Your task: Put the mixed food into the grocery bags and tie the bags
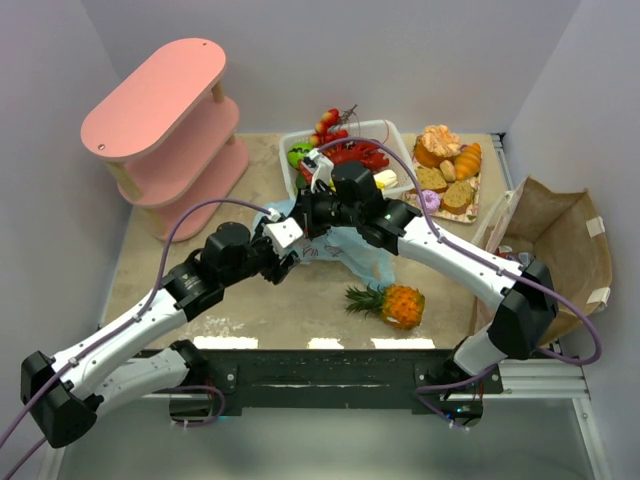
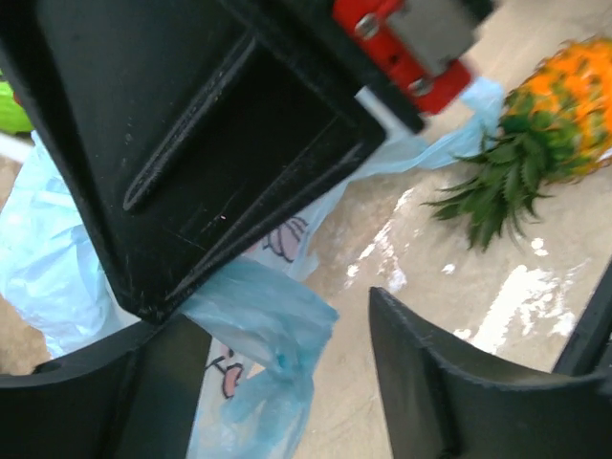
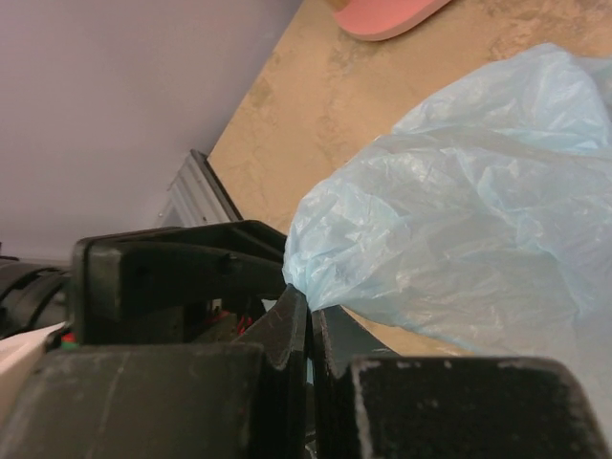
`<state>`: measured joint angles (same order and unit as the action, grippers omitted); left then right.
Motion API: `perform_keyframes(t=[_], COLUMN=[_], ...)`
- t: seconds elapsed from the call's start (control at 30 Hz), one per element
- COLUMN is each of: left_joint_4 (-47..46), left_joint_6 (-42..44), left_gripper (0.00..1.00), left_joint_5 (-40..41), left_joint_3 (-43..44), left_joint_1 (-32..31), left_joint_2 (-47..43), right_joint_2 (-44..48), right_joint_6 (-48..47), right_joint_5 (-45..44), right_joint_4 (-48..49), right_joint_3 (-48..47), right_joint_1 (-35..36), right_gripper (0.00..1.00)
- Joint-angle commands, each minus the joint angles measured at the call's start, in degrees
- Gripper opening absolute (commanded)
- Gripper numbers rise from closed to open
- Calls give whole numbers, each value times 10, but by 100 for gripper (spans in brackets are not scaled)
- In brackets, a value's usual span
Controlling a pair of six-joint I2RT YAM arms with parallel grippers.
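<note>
Pineapple [image 1: 400, 304]: on its side, leaves pointing left.
Right claw [image 3: 308, 335]: my fingers pinched tight on the blue bag [image 3: 478, 220].
Left claw [image 2: 282, 316]: wide apart, bag plastic between.
Pose: both my arms reach inward, meeting.

The plastic bag [image 2: 258, 320] is pale blue with pink cartoon print; the pineapple [image 2: 564, 86] orange, crown green. The shelf [image 1: 165, 110] is pink; the paper bag [image 1: 560, 232] brown.

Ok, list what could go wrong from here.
The right fingers pinch only a thin fold of the blue bag; pulling may tear it or slip off. The left fingers hang open close against the right arm, so closing could hit it. The pineapple lies outside the bag; tying now would leave it out.
</note>
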<state>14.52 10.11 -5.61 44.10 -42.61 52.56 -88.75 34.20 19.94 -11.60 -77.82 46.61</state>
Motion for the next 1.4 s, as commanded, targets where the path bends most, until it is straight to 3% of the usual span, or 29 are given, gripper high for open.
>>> perform_keyframes(t=[0.0, 0.07, 0.1, 0.17, 0.23, 0.27, 0.3, 0.33, 0.37, 0.43, 0.53, 0.73, 0.87, 1.0, 1.17, 1.3, 1.37], left_joint_4=[-22, -37, -43, -53, -57, -57, -57, -55, -53, -43, -40, -22, -16, -43, -63, -65, -70], left_joint_6=[4, -2, -4, -15, -30, -35, -42, -53, -58, -75, -97, -137, -156, -168, -175, -178, -179], left_gripper=[52, 38, 20, 2, 0, 0, 0, 0, 0, 0, 0, 0, 0, 0, 0, 0, 0], left_joint_5=[53, 39, 32, 23, 13, 11, 9, -2, -9, -44, -115, -231, -295, -320, -355, -356, -361], left_joint_3=[-7, -15, -16, -17, -13, -5, 2, 11, 19, 53, 99, 184, 200, 168, 143, 135, 130], left_joint_1=[-5, -5, -5, -6, -5, -4, -3, 4, 9, 32, 73, 122, 167, 211, 228, 239, 242], left_joint_2=[-9, -16, -24, -30, -32, -28, -25, -19, -5, 13, 56, 135, 173, 171, 170, 170, 169], right_joint_2=[32, 31, 32, 33, 46, 54, 67, 96, 118, 185, 283, 372, 321, 251, 175, 132, 108], right_joint_6=[18, 11, 6, -10, -25, -32, -39, -56, -69, -115, -165, -232, -255, -261, -307, -336, -357], right_joint_5=[27, 20, 17, 7, 9, 17, 19, 20, 23, 6, -46, -121, -161, -249, -306, -408, -410], right_joint_4=[39, 36, 29, 17, 4, 2, -3, -4, -4, -10, -33, -136, -234, -254, -284, -296, -286], right_joint_3=[-9, -5, -5, -4, -1, 6, 11, 17, 32, 47, 81, 141, 170, 174, 167, 172, 177], right_joint_1=[1, 0, -1, -8, -27, -35, -43, -58, -63, -66, -67, -66, -41, 78, 131, 173, 180], right_gripper=[0, 0, 0, 1, 16, 36, 49, 70, 79, 90, 99, 99, 99, 99, 99, 99, 99])
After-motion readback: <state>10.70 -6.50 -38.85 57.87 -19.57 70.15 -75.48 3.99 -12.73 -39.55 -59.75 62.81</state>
